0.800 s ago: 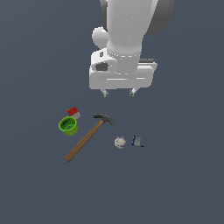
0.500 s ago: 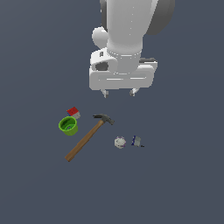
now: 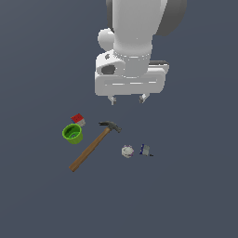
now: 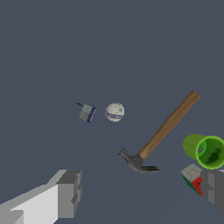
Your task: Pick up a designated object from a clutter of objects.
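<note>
Your end effector [image 3: 127,98] is hanging above the tabletop [image 3: 195,186] with its two fingertips spread wide and nothing between them; in the wrist view one grey finger [image 4: 69,193] is showing well apart from the other at the opposite edge of the picture.

The ball you are after [image 3: 127,151] is sitting on the tabletop, nearer the camera than the end effector and roughly under it in the exterior view. It is small, off-white and round, and the wrist view is showing a purplish band across it [image 4: 114,111]. Nothing is touching it.

Just beside the ball, toward the exterior view's right, the small blue-grey item [image 3: 146,149] is lying a little apart from it; do not mistake it for the ball.

On the ball's other side, the hammer [image 3: 93,145] is lying flat and slanting, its dark head at the far end and its wooden handle running toward the near left. The head is near the ball but not touching it.

Farther to the exterior view's left, the green cup [image 3: 73,134] is standing with its mouth up, and the red-and-white box [image 3: 78,119] is sitting just behind it, very close.
</note>
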Motion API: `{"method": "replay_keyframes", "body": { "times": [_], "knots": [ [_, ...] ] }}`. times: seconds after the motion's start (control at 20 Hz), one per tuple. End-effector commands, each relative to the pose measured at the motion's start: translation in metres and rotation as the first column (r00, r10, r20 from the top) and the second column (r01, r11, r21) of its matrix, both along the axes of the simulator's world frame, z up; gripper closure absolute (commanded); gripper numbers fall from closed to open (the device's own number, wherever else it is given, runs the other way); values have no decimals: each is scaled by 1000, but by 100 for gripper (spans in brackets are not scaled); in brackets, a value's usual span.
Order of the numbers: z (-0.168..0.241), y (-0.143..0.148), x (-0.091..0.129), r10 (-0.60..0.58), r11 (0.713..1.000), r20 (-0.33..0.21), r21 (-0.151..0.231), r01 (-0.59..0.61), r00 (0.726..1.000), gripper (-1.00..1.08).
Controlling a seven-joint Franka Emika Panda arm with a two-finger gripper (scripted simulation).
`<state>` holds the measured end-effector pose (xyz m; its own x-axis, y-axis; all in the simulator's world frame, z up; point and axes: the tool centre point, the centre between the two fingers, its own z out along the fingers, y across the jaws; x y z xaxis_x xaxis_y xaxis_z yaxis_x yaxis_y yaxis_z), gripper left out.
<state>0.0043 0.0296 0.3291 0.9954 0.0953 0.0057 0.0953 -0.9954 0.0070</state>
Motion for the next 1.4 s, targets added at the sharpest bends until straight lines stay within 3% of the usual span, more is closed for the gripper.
{"method": "replay_keyframes", "body": {
  "times": [0.0, 0.55, 0.95, 1.35],
  "knots": [
    [-1, 0, 1, -2, 1000, 0, 0, 2, 1000, -92],
    [-53, 4, 21, -88, 996, -1, 5, 88, 996, -92],
    [-137, 9, 42, -220, 975, -4, 8, 220, 975, -92],
    [-210, 13, 49, -328, 944, -6, 8, 328, 945, -92]
  ]
}}
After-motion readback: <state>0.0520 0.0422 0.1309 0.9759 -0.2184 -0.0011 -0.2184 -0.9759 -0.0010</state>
